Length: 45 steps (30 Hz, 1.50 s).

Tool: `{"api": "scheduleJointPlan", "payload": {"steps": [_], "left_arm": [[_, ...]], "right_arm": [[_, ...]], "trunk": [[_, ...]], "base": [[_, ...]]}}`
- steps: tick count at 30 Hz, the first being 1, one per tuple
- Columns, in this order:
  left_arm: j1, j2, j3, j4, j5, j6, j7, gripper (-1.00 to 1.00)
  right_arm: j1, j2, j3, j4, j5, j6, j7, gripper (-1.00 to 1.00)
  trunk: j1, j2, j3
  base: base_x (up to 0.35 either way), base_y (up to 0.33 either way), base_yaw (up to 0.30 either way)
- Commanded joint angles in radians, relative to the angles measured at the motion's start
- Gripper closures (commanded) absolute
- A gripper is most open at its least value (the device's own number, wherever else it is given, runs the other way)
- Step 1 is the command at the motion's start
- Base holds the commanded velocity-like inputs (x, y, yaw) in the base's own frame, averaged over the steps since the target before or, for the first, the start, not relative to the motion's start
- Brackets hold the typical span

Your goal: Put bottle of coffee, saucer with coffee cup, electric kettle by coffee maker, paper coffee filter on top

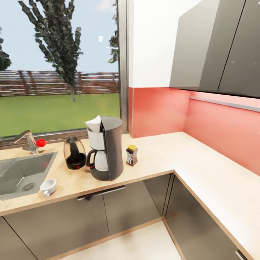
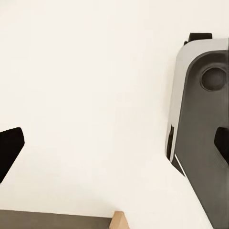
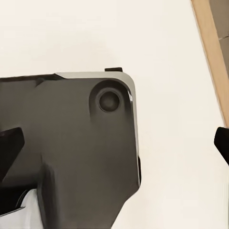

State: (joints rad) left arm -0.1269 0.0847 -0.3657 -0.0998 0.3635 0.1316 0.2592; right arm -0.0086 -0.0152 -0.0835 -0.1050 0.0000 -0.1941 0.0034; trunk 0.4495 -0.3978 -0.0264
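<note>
We face the counter corner w/ the coffee station half set.

Coffee maker (image 1: pixel 105 148) stands on the countertop (image 1: pixel 162 155), paper filter (image 1: pixel 94 124) on top; kettle (image 1: pixel 74 153) just beside it on the sink (image 1: pixel 21 175) side, coffee bottle (image 1: pixel 131 155) near its other side, cup (image 1: pixel 48 187) lying by the sink edge. Left gripper (image 2: pixel 114 148) & right gripper (image 3: pixel 117 143) both spread wide, holding nothing, over pale floor & robot base (image 3: pixel 71 152).
</note>
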Motion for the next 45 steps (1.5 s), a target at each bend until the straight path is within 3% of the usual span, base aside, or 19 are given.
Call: {"api": "scheduleJointPlan", "payload": {"steps": [1, 3, 6, 11, 45], "left_arm": [[0.0, 0.0, -0.009, -0.002, 0.007, -0.037, 0.005, -1.0], [0.0, 0.0, -0.009, -0.002, 0.007, -0.078, 0.005, -1.0], [0.0, 0.001, -0.009, -0.002, 0.005, -0.196, 0.005, -1.0], [0.0, 0.0, -0.009, -0.001, 0.006, -0.298, 0.005, -1.0], [0.0, 0.0, -0.009, -0.001, 0.005, -0.307, 0.005, -1.0]], "right_arm": [[-0.001, 0.0, -0.007, 0.001, 0.0, -0.004, 0.001, -1.0], [-0.001, 0.0, -0.007, 0.001, 0.0, -0.004, 0.001, -1.0], [-0.001, 0.0, -0.007, 0.001, 0.0, -0.004, 0.0, -1.0], [-0.001, 0.001, -0.007, 0.001, 0.0, -0.005, 0.0, -1.0], [-0.001, 0.001, -0.007, 0.002, 0.0, -0.005, -0.004, -1.0]], "trunk": [[0.001, -0.002, -0.003], [0.001, -0.002, -0.005], [0.001, -0.002, -0.008], [0.001, -0.002, -0.012], [0.001, -0.002, -0.042]], "base": [[0.0, 0.0, 0.245], [0.0, 0.0, 0.245], [0.0, 0.0, 0.245], [0.0, 0.0, 0.245], [0.0, 0.0, 0.245]]}}
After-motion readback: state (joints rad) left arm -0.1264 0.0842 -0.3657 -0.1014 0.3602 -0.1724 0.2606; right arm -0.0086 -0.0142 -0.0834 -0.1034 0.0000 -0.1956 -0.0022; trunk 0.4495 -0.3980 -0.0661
